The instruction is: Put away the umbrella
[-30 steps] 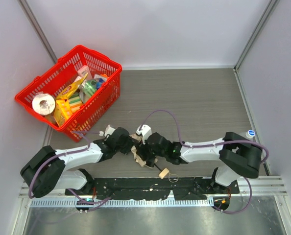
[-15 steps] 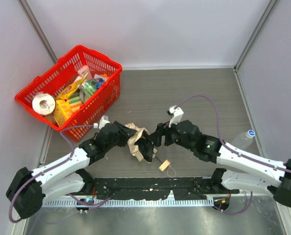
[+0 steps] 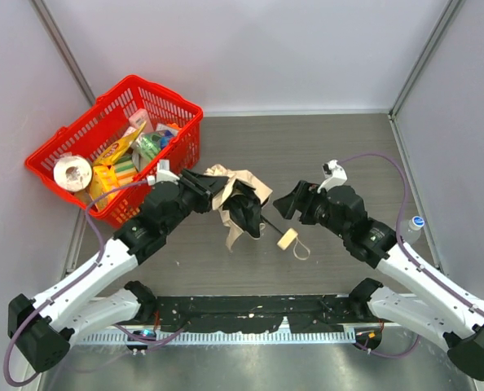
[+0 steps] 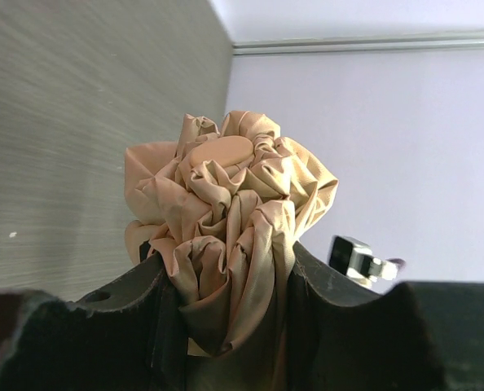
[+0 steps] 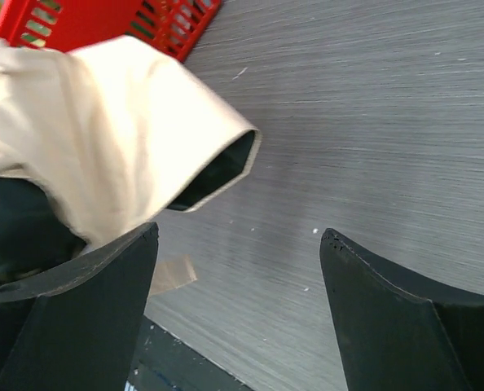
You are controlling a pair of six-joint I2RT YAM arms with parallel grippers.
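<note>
The umbrella [image 3: 240,199] hangs bunched over the middle of the table [image 3: 348,155]. Its tan fabric is clamped in the left gripper [image 3: 212,189], and the handle [image 3: 288,239] trails at five o'clock. At three o'clock the right gripper [image 3: 289,205] gapes wide, empty. The red basket [image 3: 195,114] sits at ten o'clock. With only cloth gripped, the fabric may slip out or the canopy may unfurl.

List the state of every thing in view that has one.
umbrella: collapsed, fabric bunched, gripped by the left pincer
left pincer: shut on the umbrella
right pincer: open, empty, apart from the umbrella
red basket: upright, holding groceries
bottle: upright, capped
</note>
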